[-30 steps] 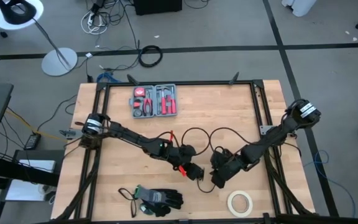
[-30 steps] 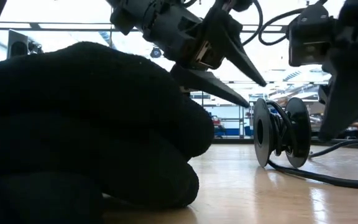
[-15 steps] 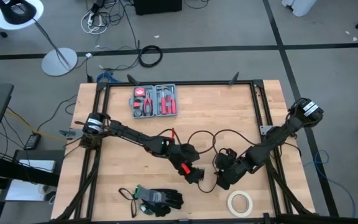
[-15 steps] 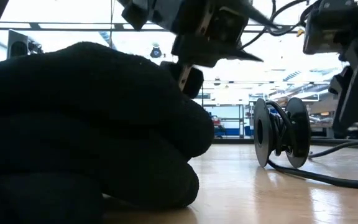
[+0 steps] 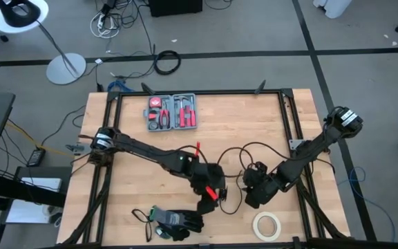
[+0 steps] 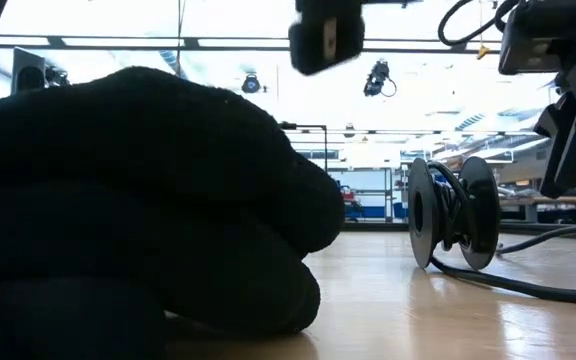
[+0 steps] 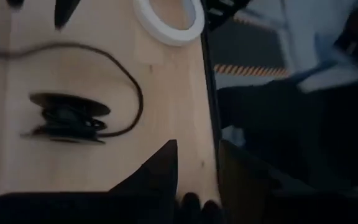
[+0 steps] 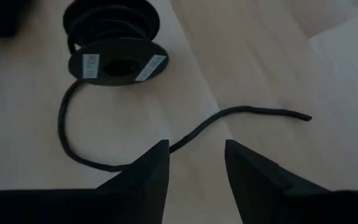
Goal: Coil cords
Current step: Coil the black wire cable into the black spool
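Your cord (image 8: 114,46) sat wound on a small black spool (image 6: 455,212) standing on its rims on the wooden table (image 5: 240,117), its loose tail (image 8: 241,118) trailing across the boards. Your right gripper (image 8: 194,165) hovered just beside it, fingers spread, holding nothing. Your left gripper (image 5: 204,205) hung near the black gloves (image 5: 178,223), fingers likewise apart and empty. A roll of white tape (image 5: 267,225) lay nearby.

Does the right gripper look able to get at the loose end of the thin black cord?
Probably yes: the right gripper is open just above the thin black cord, nothing between.
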Robot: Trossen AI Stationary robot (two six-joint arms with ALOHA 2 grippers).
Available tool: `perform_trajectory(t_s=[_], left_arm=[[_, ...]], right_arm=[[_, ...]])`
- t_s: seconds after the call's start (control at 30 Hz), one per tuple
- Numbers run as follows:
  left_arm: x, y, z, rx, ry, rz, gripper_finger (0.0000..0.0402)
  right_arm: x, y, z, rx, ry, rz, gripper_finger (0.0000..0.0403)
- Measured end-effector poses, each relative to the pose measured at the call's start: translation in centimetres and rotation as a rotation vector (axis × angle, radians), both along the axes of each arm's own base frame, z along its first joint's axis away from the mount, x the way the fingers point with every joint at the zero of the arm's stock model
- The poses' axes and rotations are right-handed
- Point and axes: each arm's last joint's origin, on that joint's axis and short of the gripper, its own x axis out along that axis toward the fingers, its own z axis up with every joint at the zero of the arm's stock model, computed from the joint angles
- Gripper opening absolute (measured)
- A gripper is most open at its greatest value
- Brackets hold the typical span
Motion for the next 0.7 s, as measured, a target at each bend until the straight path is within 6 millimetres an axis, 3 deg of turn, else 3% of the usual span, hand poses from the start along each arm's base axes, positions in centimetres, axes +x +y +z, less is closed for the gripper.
perform_trajectory(t_s=[0.23, 0.6, 0.7], left_arm=[[-0.3, 0.1, 3.2, 0.206, -0.044, -0.005, 0.0119], [0.8, 0.3, 2.1, 0.268, 0.018, -0.034, 0.0119], [1.9, 0.3, 2.9, 0.294, 0.011, -0.054, 0.0119]], right_arm=[[-1.3, -1.1, 0.7, -0.070, 0.051, -0.043, 0.0155], [-4.3, -3.5, 4.2, -0.106, -0.016, -0.073, 0.0145], [-4.5, -3.8, 4.3, -0.102, -0.023, -0.077, 0.0139]])
